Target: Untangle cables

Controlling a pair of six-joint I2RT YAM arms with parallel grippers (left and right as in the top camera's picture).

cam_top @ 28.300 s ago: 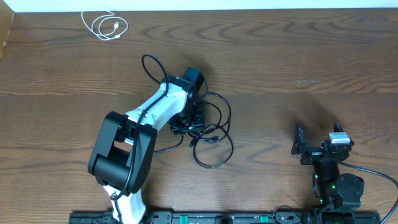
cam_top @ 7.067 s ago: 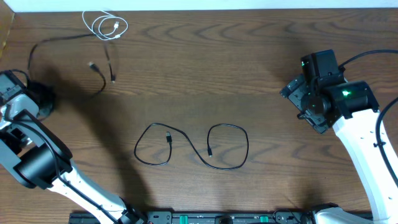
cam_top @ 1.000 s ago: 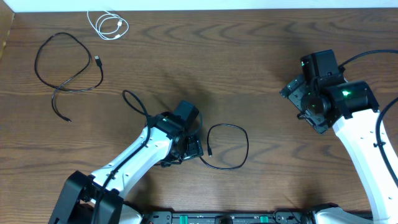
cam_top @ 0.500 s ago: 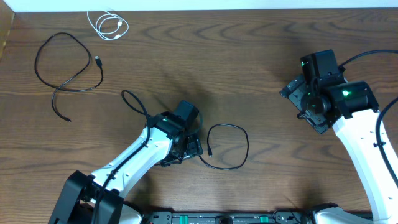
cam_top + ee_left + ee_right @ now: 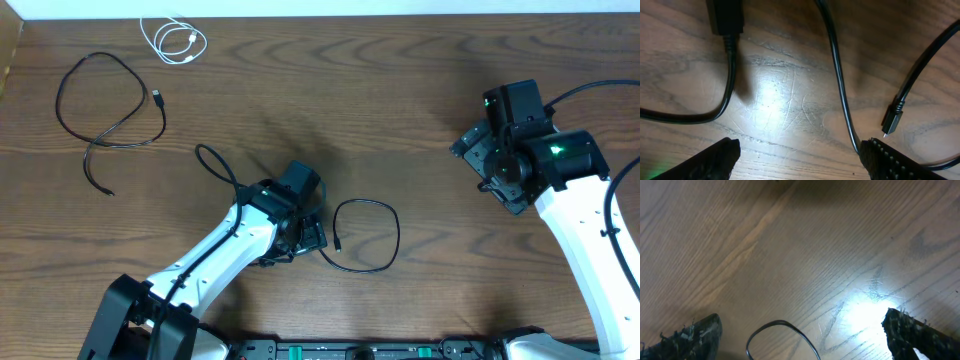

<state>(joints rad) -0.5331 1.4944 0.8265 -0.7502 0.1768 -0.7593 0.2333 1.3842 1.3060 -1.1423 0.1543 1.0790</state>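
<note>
Three thin cables lie on the grained wooden table (image 5: 420, 70): a coiled white cable (image 5: 172, 42) at the far edge, a kinked black cable (image 5: 92, 143) at left, a round-looped black cable (image 5: 366, 202) at centre. Left end effector (image 5: 300, 238) hangs spread wide over that loop's cord, gripping nothing; right end effector (image 5: 488, 160) gapes wide, empty.

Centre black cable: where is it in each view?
Overhead: the black cable loops just below centre.
Left wrist: it runs down the middle.
Right wrist: probably the arc at the bottom edge.
Shared landmark: its plug, in overhead and left wrist; wood-grain table in all.
</note>
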